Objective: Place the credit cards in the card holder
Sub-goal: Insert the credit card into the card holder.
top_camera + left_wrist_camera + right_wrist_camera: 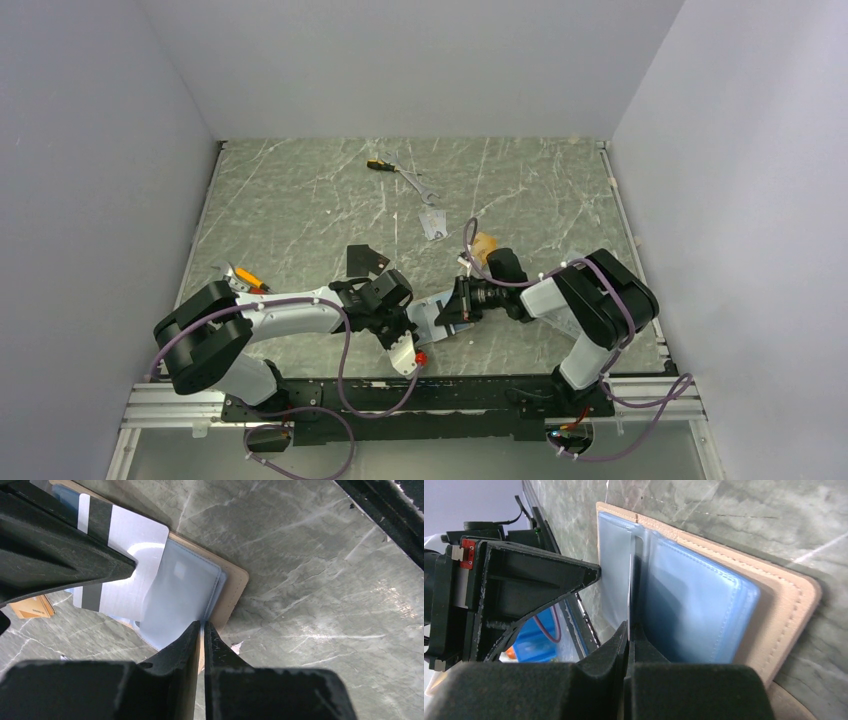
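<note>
While spread open on the table (300, 200) between the two arms, just ahead of their bases: card holder (796, 597), tan cover down, blue panels up. Step in hand, by judgement: seating of one silver-grey card (132, 555) in a pocket.

Left gripper (204, 626) clenched on the free edge of a clear sleeve (185, 595), apparently to steady the pocket mouth. Right gripper (629, 627) clamped on the card, leading edge seemingly just under the sleeve, most of the card outside.

Calls next for a straight push along the card's own plane, sleeve kept pinched, then release of the right pincer once seated.

Left wrist view: flat face of the card with its dark stripes, and its overlap with the sleeve; depth into the pocket not readable. Right wrist view: same card edge-on, a thin line between two sleeves, plus the stitched rim of the cover.

Top view only: black card (362, 260) and second silver-grey card (432, 222) lying loose farther out on the table, well apart from the holder; pocket itself hidden beneath the grippers.
</note>
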Tool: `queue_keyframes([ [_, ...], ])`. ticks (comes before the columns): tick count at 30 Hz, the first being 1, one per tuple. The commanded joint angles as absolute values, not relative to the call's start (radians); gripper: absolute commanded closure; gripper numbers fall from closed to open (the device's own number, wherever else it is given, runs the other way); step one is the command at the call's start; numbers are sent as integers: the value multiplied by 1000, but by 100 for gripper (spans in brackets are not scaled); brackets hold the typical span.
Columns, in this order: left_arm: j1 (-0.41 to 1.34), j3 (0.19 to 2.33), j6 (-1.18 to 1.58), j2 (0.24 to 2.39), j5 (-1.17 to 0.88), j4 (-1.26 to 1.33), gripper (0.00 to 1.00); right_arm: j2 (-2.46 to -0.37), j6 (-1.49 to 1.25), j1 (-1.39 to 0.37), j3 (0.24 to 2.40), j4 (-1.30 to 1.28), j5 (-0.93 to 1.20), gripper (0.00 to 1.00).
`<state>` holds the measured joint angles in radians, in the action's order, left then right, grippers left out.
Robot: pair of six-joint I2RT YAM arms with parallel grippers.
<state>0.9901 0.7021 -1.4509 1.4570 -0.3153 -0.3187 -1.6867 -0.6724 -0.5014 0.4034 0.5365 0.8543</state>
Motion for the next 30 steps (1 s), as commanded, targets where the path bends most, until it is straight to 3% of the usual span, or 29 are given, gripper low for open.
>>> queue_keyframes([
  [1,996,702,-1456,1437,-324,-321,86,-1715,-612,-529,430,454,838,100],
  [9,996,701,-1456,1433,-326,-325,84,-1705,-591,-524,483,337,754,100],
  [18,997,692,-1455,1423,-327,-331,85,-1661,-535,-470,542,222,698,66],
  [30,999,680,-1453,1417,-318,-310,86,-1641,-494,-440,593,115,767,57],
])
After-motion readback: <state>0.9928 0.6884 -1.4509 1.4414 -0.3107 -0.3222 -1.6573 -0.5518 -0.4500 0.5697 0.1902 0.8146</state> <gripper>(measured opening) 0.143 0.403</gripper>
